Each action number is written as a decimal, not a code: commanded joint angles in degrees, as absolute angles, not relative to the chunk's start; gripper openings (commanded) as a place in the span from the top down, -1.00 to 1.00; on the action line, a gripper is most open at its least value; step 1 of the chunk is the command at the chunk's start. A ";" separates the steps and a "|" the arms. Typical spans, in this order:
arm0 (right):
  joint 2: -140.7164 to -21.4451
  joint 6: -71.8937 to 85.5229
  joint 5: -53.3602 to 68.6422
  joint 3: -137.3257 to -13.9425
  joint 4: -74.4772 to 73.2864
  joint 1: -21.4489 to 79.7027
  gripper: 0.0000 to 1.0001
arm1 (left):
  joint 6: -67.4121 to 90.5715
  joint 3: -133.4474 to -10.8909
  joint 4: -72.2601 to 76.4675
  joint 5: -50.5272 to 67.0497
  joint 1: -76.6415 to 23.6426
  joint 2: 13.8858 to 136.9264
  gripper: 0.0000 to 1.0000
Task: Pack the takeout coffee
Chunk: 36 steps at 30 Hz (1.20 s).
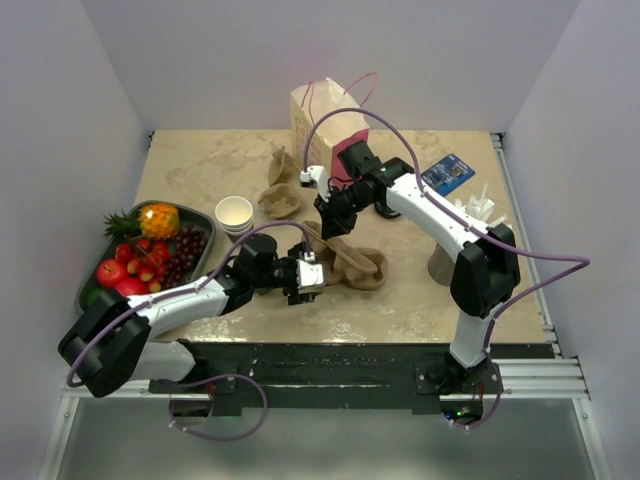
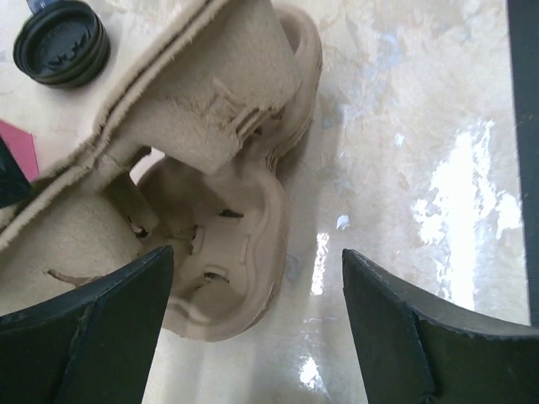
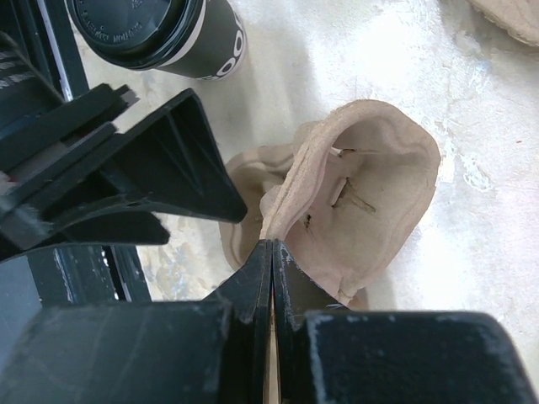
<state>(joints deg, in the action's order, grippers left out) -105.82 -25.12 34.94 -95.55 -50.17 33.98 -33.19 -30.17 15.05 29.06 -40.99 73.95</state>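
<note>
The takeout coffee (image 3: 164,34), dark-banded with a black lid, stands at the top left of the right wrist view, beyond my fingers. I cannot pick it out in the top view. My right gripper (image 3: 272,244) is shut on the rim of a brown pulp cup carrier (image 3: 370,185), and it sits mid-table in the top view (image 1: 328,218). My left gripper (image 2: 257,252) is open and empty, low over the table beside stacked pulp carriers (image 2: 210,278), and it also shows in the top view (image 1: 308,277). A round black lid (image 2: 63,42) shows at the top left of the left wrist view. I cannot tell whether a cup is under it.
A paper bag (image 1: 325,115) stands at the back. More carriers (image 1: 280,185) lie in front of it, and a stack (image 1: 355,265) lies near the front. Lidless white cups (image 1: 235,213) stand beside a fruit tray (image 1: 145,255) on the left. Small items (image 1: 450,175) lie at the back right.
</note>
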 commanded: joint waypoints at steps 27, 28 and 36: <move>-105.03 -23.73 34.28 -97.73 -49.13 33.66 1.00 | -31.82 -35.59 29.62 32.78 -43.42 76.64 -0.87; -105.03 -23.64 34.45 -97.47 -49.04 33.66 1.00 | -31.99 -35.68 29.71 32.52 -43.42 76.73 -0.88; -104.94 -23.47 34.72 -97.82 -48.95 33.66 1.00 | -33.92 -36.74 28.83 31.20 -43.51 79.80 -0.89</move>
<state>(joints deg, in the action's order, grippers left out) -105.82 -24.38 34.02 -95.66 -49.87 33.74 -31.33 -34.63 25.26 30.98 -43.20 78.63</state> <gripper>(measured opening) 0.007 0.940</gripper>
